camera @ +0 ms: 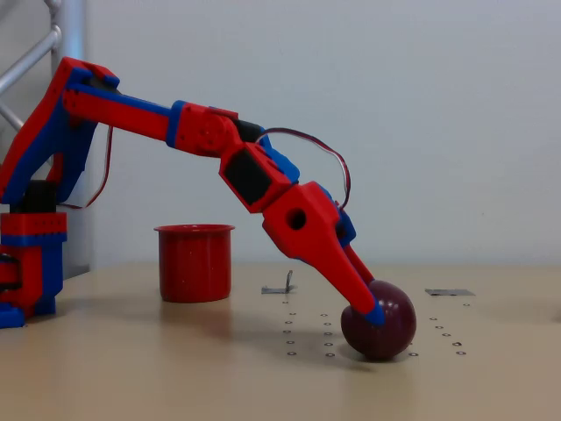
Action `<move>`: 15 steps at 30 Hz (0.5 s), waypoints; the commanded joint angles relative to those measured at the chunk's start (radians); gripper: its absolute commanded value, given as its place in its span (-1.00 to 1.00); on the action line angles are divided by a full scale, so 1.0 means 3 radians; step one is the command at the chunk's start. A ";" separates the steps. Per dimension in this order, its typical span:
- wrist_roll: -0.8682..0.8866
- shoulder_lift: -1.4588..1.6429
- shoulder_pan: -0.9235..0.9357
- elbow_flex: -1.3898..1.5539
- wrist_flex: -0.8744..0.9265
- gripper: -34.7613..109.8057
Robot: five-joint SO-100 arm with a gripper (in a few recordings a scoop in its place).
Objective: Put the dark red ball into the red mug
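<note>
Dark red ball [386, 326] resting on the tan surface [175, 368] at lower right in the fixed view, pincer [368, 309] reaching down against its left side, opening and grip unclear, red mug [195, 261] upright well apart at left.

Arm stretched low, gripper [366, 303] down at the tabletop

In the fixed view the red-and-blue arm reached from its base at the picture's left, the upper link sloping slightly down to the right, then bending at the elbow so that the forearm and wrist dropped steeply toward the lower right. The gripper pointed down and to the right, its blue-tipped finger [375, 313] pressed against the dark red ball [390, 329] directly below and beside it. A second finger lay just behind the first; how far the jaws stood apart could not be made out from this side.
</note>
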 commanded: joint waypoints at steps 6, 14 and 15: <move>-0.0005 0.0128 0.0051 -0.0343 -0.0066 0.09; 0.0020 0.0000 0.0015 -0.0424 -0.0061 0.09; 0.0026 -0.0005 0.0010 -0.0435 -0.0061 0.09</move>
